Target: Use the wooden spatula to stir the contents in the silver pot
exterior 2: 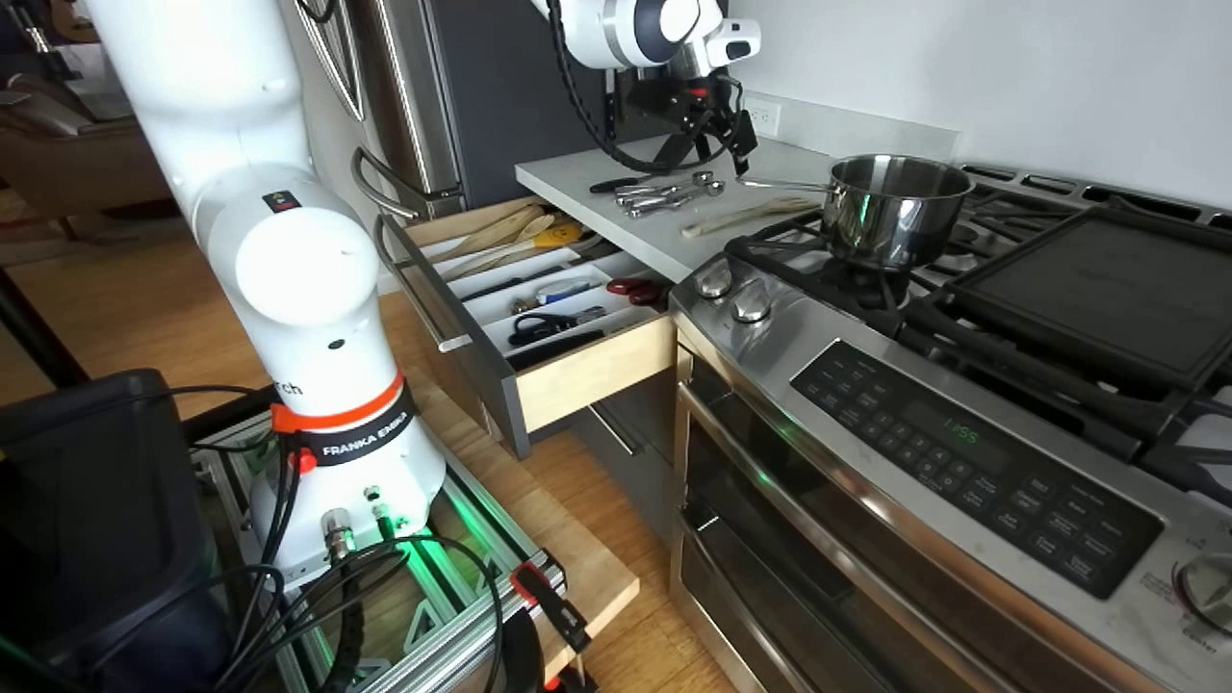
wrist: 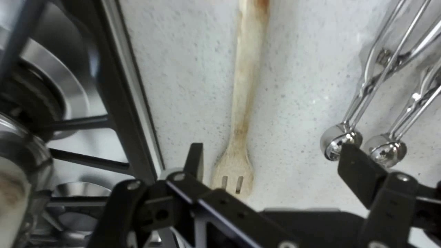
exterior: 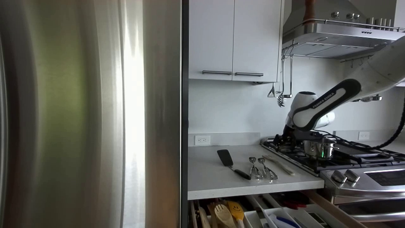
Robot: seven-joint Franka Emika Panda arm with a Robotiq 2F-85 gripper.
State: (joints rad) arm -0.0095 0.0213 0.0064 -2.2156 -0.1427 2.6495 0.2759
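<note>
While two metal scoops point(wrist: 341, 139) lie on one side and the silver pot point(exterior 2: 885, 226) stands on the gas cooktop point(wrist: 134, 86) on the other, the wooden spatula point(wrist: 242, 100) rests on the tabletop point(wrist: 296, 86) — its slotted head showing, in the wrist view, between the wide-spread jaws of the gripper point(wrist: 272, 162). Bare tabletop separates spatula from scoops; the cooktop's steel edge runs alongside.

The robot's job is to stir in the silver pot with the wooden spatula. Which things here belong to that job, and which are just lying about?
Belong to the job:
wooden spatula, on the counter
silver pot, on the stove
pincer, open and holding nothing

Just lying about:
black turner, on the counter
two metal scoops, beside it
yellow smiley utensil, in the drawer
</note>
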